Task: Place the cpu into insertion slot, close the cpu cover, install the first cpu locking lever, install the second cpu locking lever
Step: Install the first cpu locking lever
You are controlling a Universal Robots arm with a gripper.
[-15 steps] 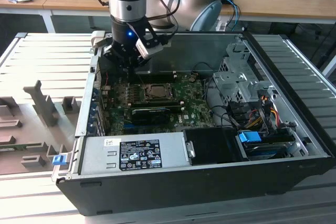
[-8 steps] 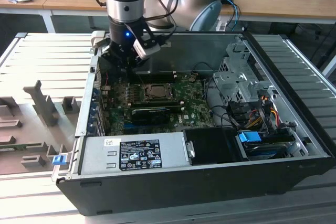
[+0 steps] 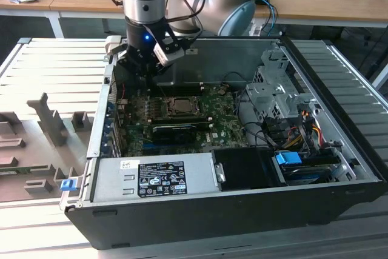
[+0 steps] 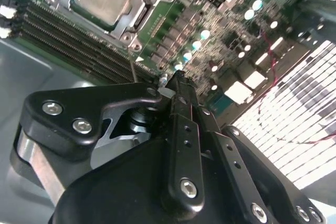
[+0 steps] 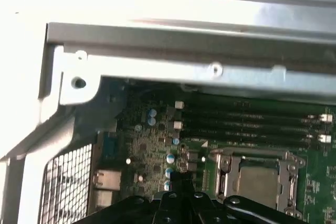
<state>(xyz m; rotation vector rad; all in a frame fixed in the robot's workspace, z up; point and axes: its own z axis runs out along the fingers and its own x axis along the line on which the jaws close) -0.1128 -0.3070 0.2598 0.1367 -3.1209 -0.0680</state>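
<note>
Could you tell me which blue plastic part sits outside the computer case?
The blue clip on the exterior view's left, just off the corner of the case; the other blue part lies inside the case.

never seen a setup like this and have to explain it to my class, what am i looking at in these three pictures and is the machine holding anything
This is a robot arm working inside an open computer case. The exterior view comes from a camera standing off the arm, looking down into the case. Both wrist views come from cameras riding on the arm near its gripper, looking past it at the green motherboard. The case also holds a grey power supply and a long black card. The cpu, a silvery square chip, already sits in its socket, with the cpu cover lying flat around it. The jaws look closed together and empty, hovering over the board beside the socket.
</note>
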